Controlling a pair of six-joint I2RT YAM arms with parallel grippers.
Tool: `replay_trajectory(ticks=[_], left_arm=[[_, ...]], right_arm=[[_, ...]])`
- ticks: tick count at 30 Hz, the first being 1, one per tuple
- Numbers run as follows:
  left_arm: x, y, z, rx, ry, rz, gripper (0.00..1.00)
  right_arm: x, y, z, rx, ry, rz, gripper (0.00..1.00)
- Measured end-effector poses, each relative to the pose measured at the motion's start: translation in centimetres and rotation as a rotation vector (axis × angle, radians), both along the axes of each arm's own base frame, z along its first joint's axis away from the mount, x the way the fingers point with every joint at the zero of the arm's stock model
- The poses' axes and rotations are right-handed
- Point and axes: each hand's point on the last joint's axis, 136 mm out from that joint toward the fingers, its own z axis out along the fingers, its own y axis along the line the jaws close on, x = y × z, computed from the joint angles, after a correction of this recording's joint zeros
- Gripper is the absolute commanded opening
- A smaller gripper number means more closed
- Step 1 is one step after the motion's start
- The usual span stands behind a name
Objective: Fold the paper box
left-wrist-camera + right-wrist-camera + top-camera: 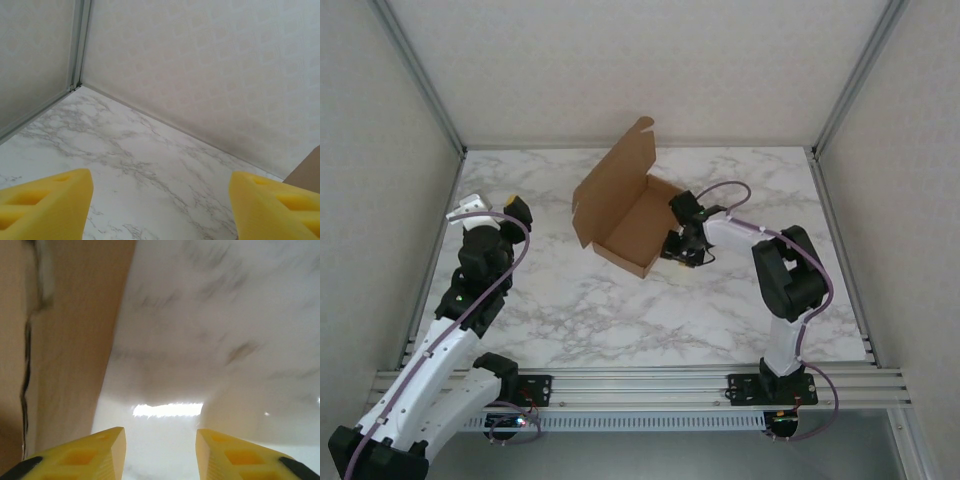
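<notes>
The paper box point(632, 226) is plain brown cardboard, standing as a shallow open tray in the middle of the marble table, with its lid flap raised at the far side. My right gripper point(687, 254) is low beside the box's right near wall. In the right wrist view its yellow fingers point(107, 445) stand apart around bare table, the gripper point(160, 436) open, and a cardboard wall point(70, 340) runs along the left. My left gripper point(492, 207) is far to the box's left and stands open point(161, 192) over bare marble. A corner of the box point(308, 170) shows at that view's right edge.
The marble table point(620, 310) is enclosed by pale walls with an aluminium frame post point(79, 45) in the far left corner. Both arm bases sit on the rail point(640, 385) at the near edge. Bare marble lies between the left gripper and the box.
</notes>
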Motion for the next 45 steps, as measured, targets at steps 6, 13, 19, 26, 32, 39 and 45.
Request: replay_trajectory(ticks=[6, 13, 19, 26, 32, 39, 45], left_arm=[[-0.2, 0.1, 0.2, -0.003, -0.009, 0.005, 0.73], [-0.3, 0.2, 0.4, -0.007, -0.015, 0.007, 0.74], [-0.3, 0.2, 0.4, -0.007, -0.015, 0.007, 0.74], [-0.3, 0.2, 0.3, -0.006, -0.013, 0.006, 0.75], [-0.2, 0.2, 0.2, -0.006, -0.012, 0.006, 0.75], [0.1, 0.0, 0.0, -0.005, -0.010, 0.004, 0.75], [0.1, 0.0, -0.4, -0.004, -0.004, 0.003, 0.75]], right_arm=[[-4.9, 7.1, 1.4, 0.136, 0.039, 0.123, 0.59], [-2.9, 5.4, 5.9, 0.080, -0.109, 0.164, 0.76], [6.5, 1.1, 12.5, -0.149, -0.444, 0.184, 0.75], [15.6, -0.3, 10.6, -0.432, -0.581, 0.386, 0.74], [18.9, -3.0, 3.7, -0.500, -0.465, 0.486, 0.67], [19.9, -2.0, 1.2, -0.476, -0.424, 0.539, 0.27], [19.5, -1.8, 0.9, -0.493, -0.410, 0.550, 0.13]])
